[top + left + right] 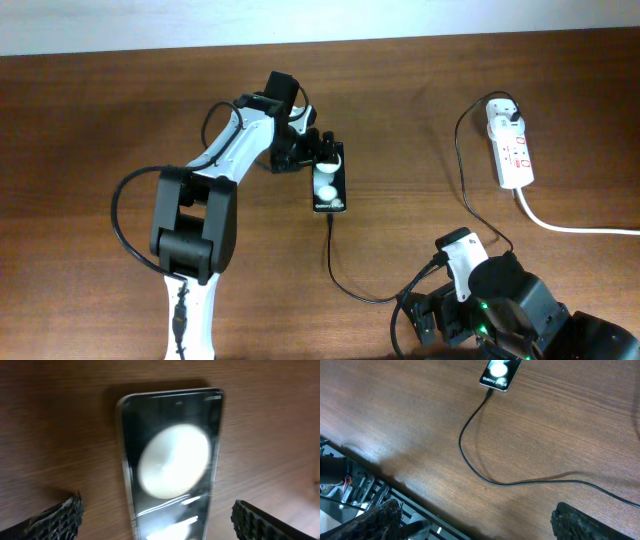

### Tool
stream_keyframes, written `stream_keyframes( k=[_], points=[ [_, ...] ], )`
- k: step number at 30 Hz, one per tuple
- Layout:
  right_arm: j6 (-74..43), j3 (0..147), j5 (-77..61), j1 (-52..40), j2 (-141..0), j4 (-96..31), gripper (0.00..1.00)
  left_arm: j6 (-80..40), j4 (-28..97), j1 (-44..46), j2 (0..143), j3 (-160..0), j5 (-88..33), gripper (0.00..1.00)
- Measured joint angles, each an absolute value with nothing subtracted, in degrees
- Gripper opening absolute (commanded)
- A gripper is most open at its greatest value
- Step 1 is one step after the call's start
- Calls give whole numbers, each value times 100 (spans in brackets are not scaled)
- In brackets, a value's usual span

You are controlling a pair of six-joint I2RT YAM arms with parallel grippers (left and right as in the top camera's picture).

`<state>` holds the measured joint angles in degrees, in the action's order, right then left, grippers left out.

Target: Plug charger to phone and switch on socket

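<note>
The black phone (329, 187) lies face up mid-table with two white round spots on its glass. It fills the left wrist view (170, 460) and shows far off in the right wrist view (500, 372). My left gripper (318, 150) (157, 517) is open, with a finger on each side of the phone and a gap to both. The thin black charger cable (345, 288) (470, 462) meets the phone's near end and runs to a white adapter (503, 108) on the white socket strip (512, 152). My right gripper (425, 315) (475, 522) is open and empty.
The strip's thick white cord (575, 228) runs off the right edge. The table's front edge (415, 495) lies just below my right gripper, with metal framing beyond it. The left arm (225, 150) reaches across the table's left half.
</note>
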<state>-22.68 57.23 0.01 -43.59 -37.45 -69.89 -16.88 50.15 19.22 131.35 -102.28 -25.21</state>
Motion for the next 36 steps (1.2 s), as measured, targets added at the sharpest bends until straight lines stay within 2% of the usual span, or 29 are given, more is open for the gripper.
stream_keyframes(
  k=[5,11,24,26,28,31,36],
  points=[
    [-2272,5723,1,-4359,-3745,-6987,99,-1686,5669,1852,13087,-10272,-1516,99],
    [-2274,5723,1,-4359,-3745,-6984,99,-1688,6493,1282,13002,-10143,-694,99],
    [-2270,5723,1,-4359,-3745,-6847,99,-1688,7802,1173,11316,-10071,-399,100],
    [-2268,5723,1,-4359,-3745,-6794,82,-1688,7961,1197,11024,-10071,-399,100],
    [-2296,5723,-1,-4359,-3745,-6788,72,-1688,8095,1236,10763,-10071,-399,99],
    [-2279,5723,1,-4359,-3745,-6781,71,-1688,8322,1356,10377,-10071,-399,99],
    [-2270,5723,1,-4359,-3745,-6772,79,-1688,8678,1883,9946,-10068,-305,99]
  ],
)
